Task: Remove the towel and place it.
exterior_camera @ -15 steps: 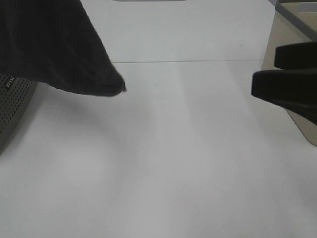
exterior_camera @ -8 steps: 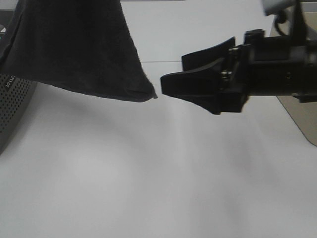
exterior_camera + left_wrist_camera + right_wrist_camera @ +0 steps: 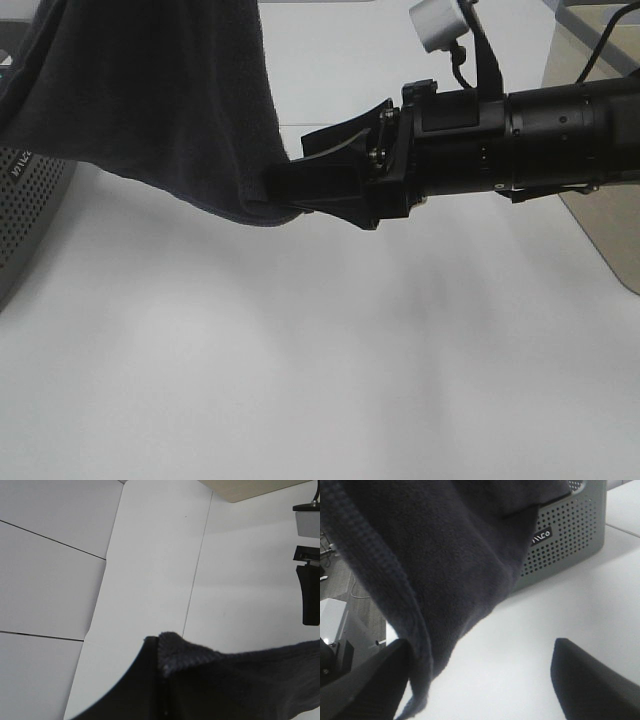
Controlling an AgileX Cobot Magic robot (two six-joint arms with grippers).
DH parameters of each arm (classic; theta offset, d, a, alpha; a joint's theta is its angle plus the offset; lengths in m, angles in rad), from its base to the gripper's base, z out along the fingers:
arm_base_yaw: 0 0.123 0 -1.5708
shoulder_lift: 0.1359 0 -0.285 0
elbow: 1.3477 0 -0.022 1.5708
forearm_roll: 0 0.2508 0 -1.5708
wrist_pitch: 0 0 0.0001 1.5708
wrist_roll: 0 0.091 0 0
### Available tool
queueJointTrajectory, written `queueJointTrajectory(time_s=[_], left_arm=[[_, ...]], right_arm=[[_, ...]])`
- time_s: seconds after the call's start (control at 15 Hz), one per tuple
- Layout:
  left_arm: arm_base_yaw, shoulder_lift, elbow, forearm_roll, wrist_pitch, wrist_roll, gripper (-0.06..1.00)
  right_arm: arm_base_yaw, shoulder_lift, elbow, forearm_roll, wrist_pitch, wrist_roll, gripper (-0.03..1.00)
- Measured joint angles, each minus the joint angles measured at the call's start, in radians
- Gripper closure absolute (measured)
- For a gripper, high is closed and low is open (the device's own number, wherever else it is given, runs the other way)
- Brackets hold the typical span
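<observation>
Standing behind the hanging towel: grey perforated basket on counter. Right hand spread around towel's corner; left hand pinches the towel.

Nubby dark terry-cloth towel, matt perforated grey basket, smooth matt white table

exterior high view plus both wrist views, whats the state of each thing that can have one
dark navy terry cloth towel, lifted and hanging, lower corner between the right black tool's fingers
grey perforated basket, standing on the white table, partly hidden behind the towel
left black tool, shut on the towel
right black tool, open, not yet closed on the corner
</observation>
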Motion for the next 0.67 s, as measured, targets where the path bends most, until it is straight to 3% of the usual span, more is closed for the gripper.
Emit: queueJointTrajectory(time_s=[0.2,0.4,0.67], left_arm=[[0.0,0.044,0.0,0.001,-0.014,-0.001,0.94],[0.0,0.066,0.0,0.003,-0.031,-0.009,0.94],[0.0,0.066,0.0,0.003,-0.069,-0.064,0.94]], right_arm=[[0.004,0.0,-0.008,-0.024,0.051,0.001,0.24],[0.004,0.0,-0.008,-0.112,0.058,0.027,0.26],[0.004,0.0,-0.008,-0.128,0.044,0.028,0.3]])
